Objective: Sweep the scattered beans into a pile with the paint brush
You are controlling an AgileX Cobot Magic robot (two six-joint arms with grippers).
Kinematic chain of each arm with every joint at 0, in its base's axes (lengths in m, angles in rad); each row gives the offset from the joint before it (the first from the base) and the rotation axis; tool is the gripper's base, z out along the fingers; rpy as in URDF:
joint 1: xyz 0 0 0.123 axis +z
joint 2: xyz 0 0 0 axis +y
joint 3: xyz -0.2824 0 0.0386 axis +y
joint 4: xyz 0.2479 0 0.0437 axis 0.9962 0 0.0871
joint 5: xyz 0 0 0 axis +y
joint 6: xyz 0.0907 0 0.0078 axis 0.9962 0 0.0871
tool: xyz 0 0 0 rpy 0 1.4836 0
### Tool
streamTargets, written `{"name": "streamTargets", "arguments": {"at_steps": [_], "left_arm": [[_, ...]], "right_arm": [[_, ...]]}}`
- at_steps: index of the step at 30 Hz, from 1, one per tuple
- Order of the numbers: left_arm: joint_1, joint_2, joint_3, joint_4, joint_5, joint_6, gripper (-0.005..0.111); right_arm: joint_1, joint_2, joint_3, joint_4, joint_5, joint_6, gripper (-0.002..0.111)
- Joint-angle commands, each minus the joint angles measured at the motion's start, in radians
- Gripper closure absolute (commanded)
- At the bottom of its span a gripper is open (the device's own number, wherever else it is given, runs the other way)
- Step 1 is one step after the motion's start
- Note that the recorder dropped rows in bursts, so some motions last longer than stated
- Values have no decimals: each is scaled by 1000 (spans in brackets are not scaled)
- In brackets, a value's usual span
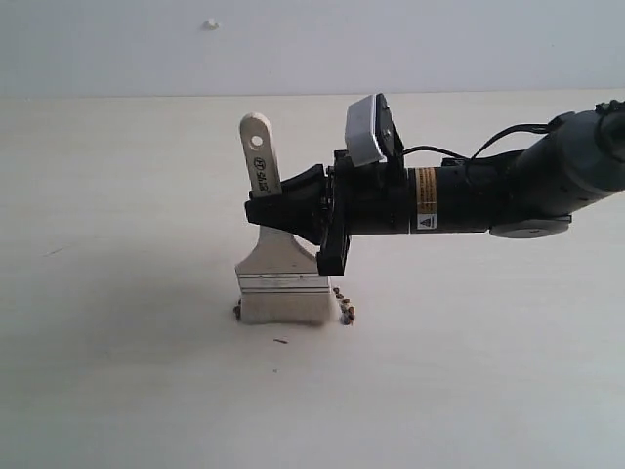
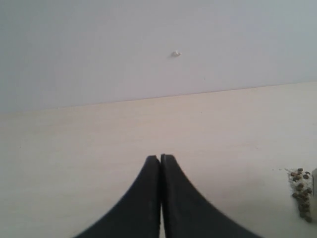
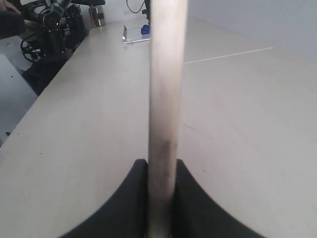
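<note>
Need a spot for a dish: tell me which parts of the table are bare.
Free: the table left of the paint brush, and the strip nearer the camera. Crowded: the brush's base, with beans at both corners, and the right gripper clamping its handle.

Lab, long pale bench (image 3: 99,114), black robot hardware (image 3: 55,27) beyond

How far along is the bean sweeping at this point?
So far: the tiny reddish-brown beans lie scattered at both corners of the bristles. In hand: the right gripper clamps the flat wooden-handled paint brush near upright, bristles on the table. Remaining: a few beans at both bristle corners need tidying; the left gripper idles, fingers shut.
</note>
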Motion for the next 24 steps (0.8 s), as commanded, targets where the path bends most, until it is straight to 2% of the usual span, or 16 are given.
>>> {"name": "streamTargets", "arguments": {"at_steps": [1, 6, 8, 10, 13, 15, 19, 22, 24], "left_arm": [[-4, -6, 0, -7, -4, -6, 107], [-4, -6, 0, -7, -4, -6, 107], [-4, -6, 0, -7, -4, -6, 107], [-4, -6, 0, -7, -4, -6, 107], [-4, -6, 0, -7, -4, -6, 107], [-4, -6, 0, -7, -4, -6, 107], [-4, -6, 0, -7, -4, -6, 107], [-4, -6, 0, -7, -4, -6, 107], [-4, -6, 0, -7, -4, -6, 107]], "right_arm": [[-7, -71, -7, -67, -2, 104, 108], [5, -222, -7, -67, -2, 272, 108], [50, -236, 11, 119, 88, 299, 108], [127, -234, 27, 338, 230, 231, 108], [313, -232, 36, 740, 388, 48, 108], [395, -232, 36, 987, 459, -83, 108], [567, -229, 33, 1534, 526, -529, 108], [654, -229, 33, 1846, 506, -804, 108], [687, -229, 33, 1930, 501, -896, 108]]}}
